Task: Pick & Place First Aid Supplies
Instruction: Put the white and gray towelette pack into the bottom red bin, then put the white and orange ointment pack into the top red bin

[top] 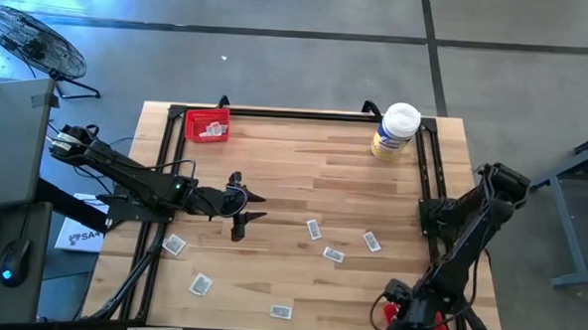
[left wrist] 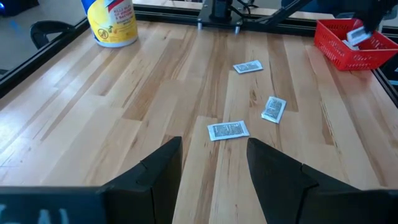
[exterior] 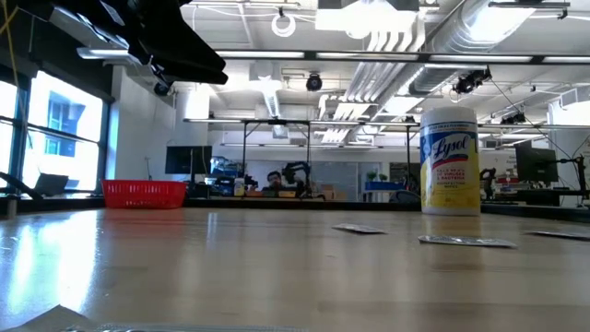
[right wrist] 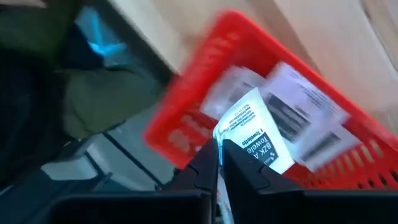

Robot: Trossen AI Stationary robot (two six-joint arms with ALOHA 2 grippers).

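Overhead view, left to right. At the table's far left corner I see a red tray (top: 207,125) with packets already inside. My left gripper (top: 246,212) hangs over the left-centre of the wooden table (top: 304,156), its fingers (left wrist: 155,171) partly open and holding nothing; its wrist camera looks across bare boards toward three loose packets. I count six first aid packets lying flat on the table: one (top: 174,244) just beside the left arm, one (top: 201,283) nearer the front edge, one (top: 281,311) at the front edge, and a cluster right of centre made up of packet (top: 314,229), packet (top: 334,253) and packet (top: 371,242). A white-lidded yellow tub (top: 395,132) stands upright at the far right. My right gripper (top: 404,311) is at the near right corner, above a second red tray (right wrist: 261,124). In its wrist camera the fingers are nearly closed, pinching the lower edge of a white towelette packet (right wrist: 252,134) over that tray, which holds other packets.
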